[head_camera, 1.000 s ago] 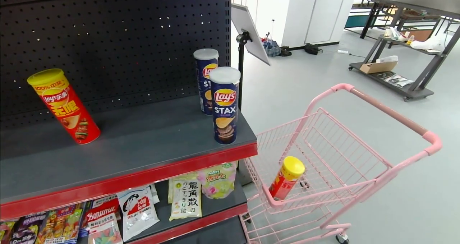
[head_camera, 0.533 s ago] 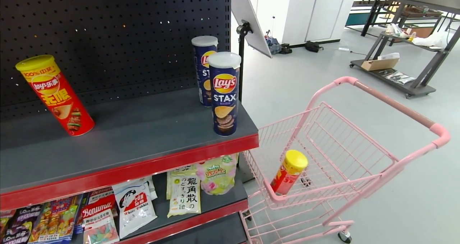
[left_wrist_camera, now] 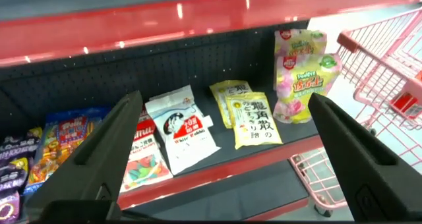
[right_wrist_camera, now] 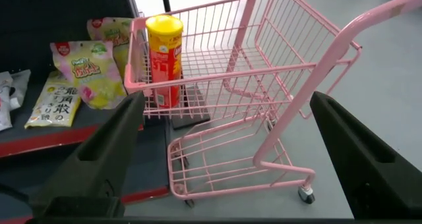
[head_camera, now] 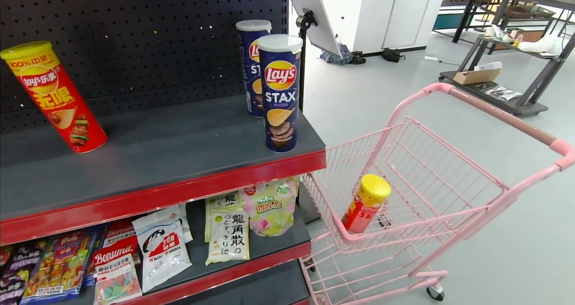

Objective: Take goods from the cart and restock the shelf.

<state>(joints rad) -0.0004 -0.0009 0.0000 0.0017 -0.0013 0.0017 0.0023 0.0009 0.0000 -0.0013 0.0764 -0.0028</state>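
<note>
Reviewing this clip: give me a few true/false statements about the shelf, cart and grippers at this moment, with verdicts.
1. The pink cart holds one red can with a yellow lid. True.
2. Three blue cans stand on the top shelf. False: that shelf holds two, a front blue can and a rear blue can, plus a red shelf can.
3. The right gripper is shut on the cart's can. False: it is open and empty, apart from the can.
4. Snack bags lie on the lower shelf. True.
</note>
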